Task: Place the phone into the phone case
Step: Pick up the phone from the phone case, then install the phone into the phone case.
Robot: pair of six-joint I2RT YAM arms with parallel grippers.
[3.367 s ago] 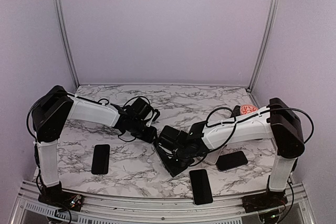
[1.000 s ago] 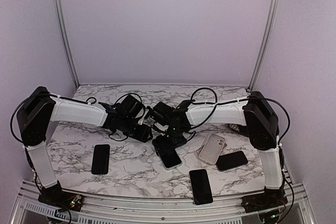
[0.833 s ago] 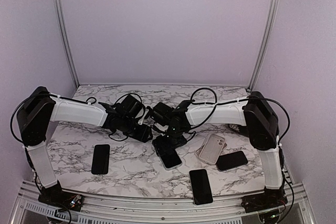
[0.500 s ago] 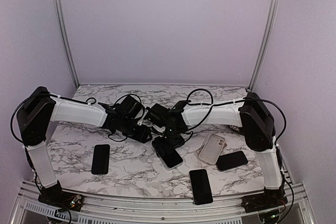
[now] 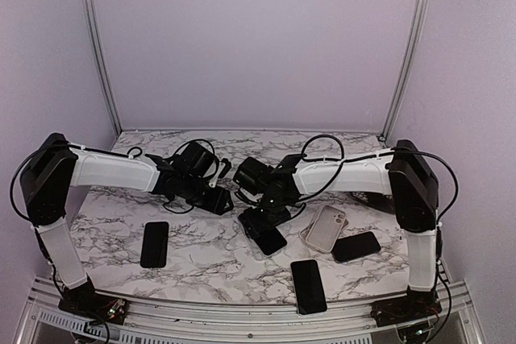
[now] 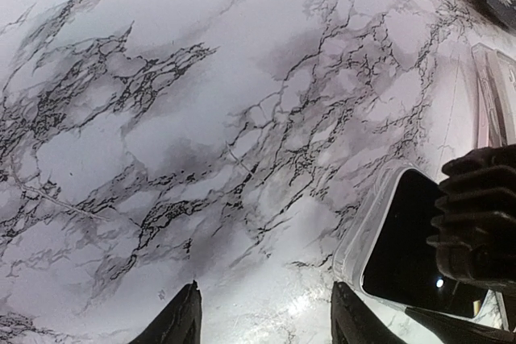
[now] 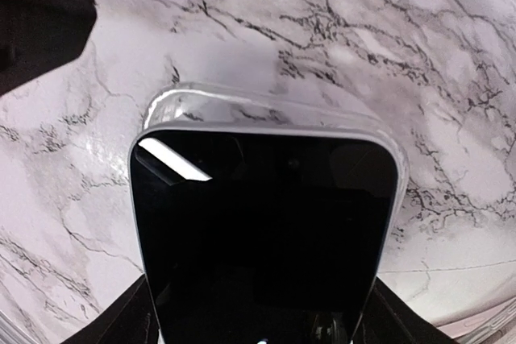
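Note:
A black-screened phone (image 7: pixel 262 223) is held just above a clear phone case (image 7: pixel 266 109), whose rim shows round its far end and sides. My right gripper (image 7: pixel 262 316) is shut on it, one finger against each long side. From above, the phone (image 5: pixel 268 238) is held over the clear case mid-table under the right gripper (image 5: pixel 264 217). My left gripper (image 6: pixel 266 324) is open over bare marble just left of the phone (image 6: pixel 403 239). A ridged right finger (image 6: pixel 476 223) presses on that phone. In the top view the left gripper (image 5: pixel 219 200) hovers beside the right one.
A second pale case (image 5: pixel 325 227) lies right of centre, partly over a black phone (image 5: pixel 355 246). Two more black phones lie at the left (image 5: pixel 155 243) and the near edge (image 5: pixel 309 286). Metal posts and purple walls close in the table (image 5: pixel 201 259).
My right gripper has narrowed onto the phone and nudged it slightly right. The right arm's elbow has swung outward. My left gripper has eased back a little, still open.

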